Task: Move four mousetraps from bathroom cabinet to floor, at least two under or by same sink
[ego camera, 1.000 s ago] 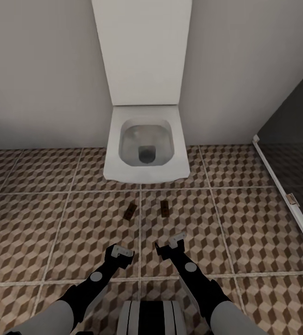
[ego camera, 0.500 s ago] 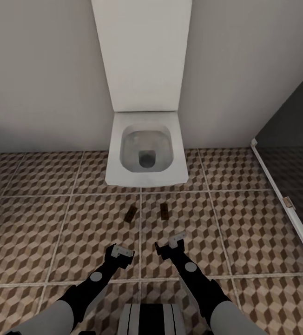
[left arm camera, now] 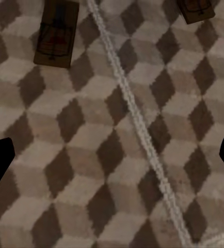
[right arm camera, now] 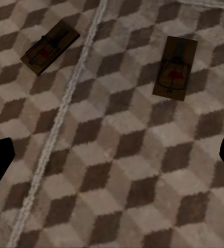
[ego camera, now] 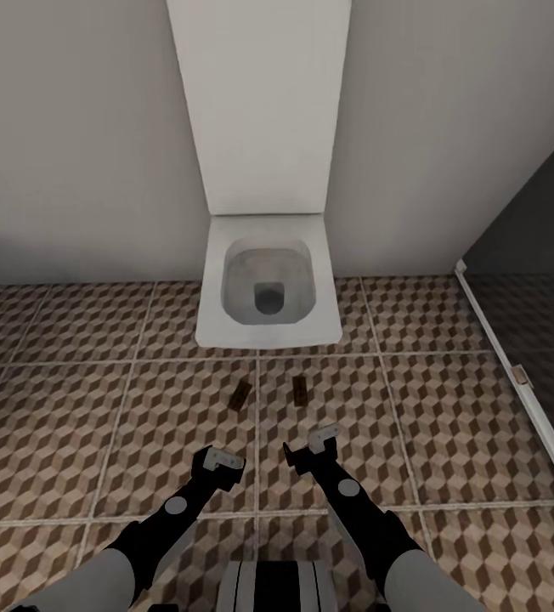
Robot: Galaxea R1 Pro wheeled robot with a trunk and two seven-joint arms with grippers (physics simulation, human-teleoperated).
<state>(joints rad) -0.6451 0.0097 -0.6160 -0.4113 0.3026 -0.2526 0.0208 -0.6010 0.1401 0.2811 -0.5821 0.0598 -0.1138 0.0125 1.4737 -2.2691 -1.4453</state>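
Observation:
Two mousetraps lie flat on the bathroom floor (ego camera: 98, 425) in front of a white toilet. The left mousetrap (ego camera: 240, 393) (left arm camera: 55, 33) (right arm camera: 50, 46) sits just left of a grout line, and the right mousetrap (ego camera: 299, 388) (left arm camera: 197, 9) (right arm camera: 175, 67) just right of it. My left gripper (ego camera: 220, 463) (left arm camera: 112, 160) hovers open above the tiles, short of the left trap, holding nothing. My right gripper (ego camera: 311, 446) (right arm camera: 112, 160) is open too, short of the right trap, also holding nothing. The cabinet and the sink are out of view.
The white toilet (ego camera: 267, 289) stands against the pale wall straight ahead, its raised lid (ego camera: 260, 102) above it. A dark glass shower screen with a white bottom rail (ego camera: 515, 382) runs along the right. Patterned tiles stretch out to the left.
The whole picture has shifted slightly: toilet and traps sit a bit lower and smaller, so the camera moved. Both traps lie where they were, and both grippers stay open.

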